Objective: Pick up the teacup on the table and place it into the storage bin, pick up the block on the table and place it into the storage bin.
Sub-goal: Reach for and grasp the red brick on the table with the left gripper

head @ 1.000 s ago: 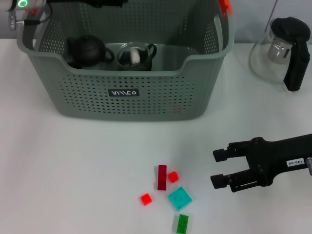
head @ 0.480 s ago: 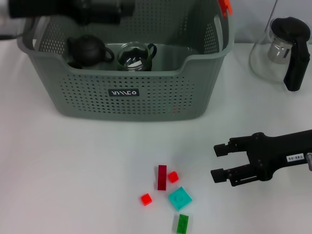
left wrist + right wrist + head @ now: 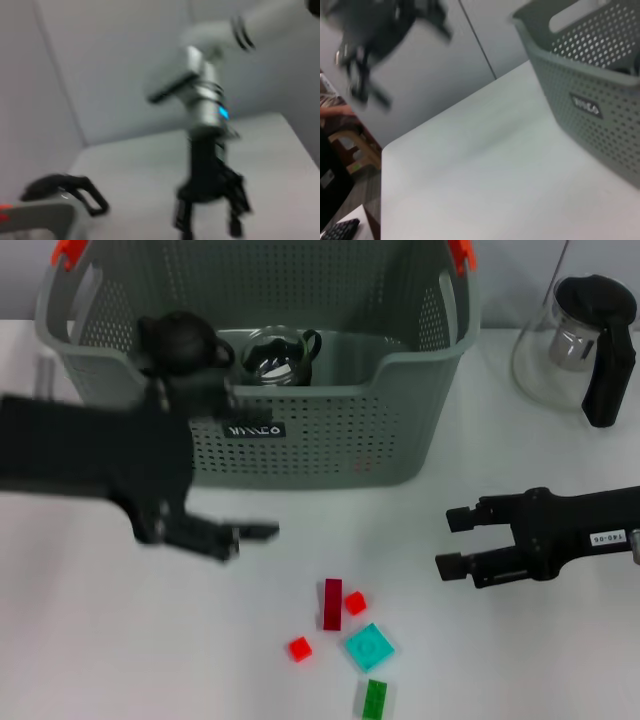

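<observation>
Storage bin (image 3: 300, 430) on the white table (image 3: 90, 640), holding a glass teacup (image 3: 272, 358) beside a dark teapot (image 3: 180, 340); coloured blocks (image 3: 333, 603) lie in front; glass kettle (image 3: 585, 345) partly cropped; left gripper (image 3: 245, 535), blurred, fingers apart, empty, before the bin; right gripper (image 3: 448, 542) open beside the blocks.

A big white table (image 3: 200, 660) is filling most of the head view, and soft, even light is falling on it. A plain pale grey wall (image 3: 100, 65) is standing behind the table, with a thin dark line running down it. In the right wrist view the same kind of grey wall (image 3: 445, 60) is showing past the table's edge. Down in that view's corner, some brown wooden furniture (image 3: 342, 142) is sitting on a grey floor (image 3: 350, 192), but it is too blurry to name.
</observation>
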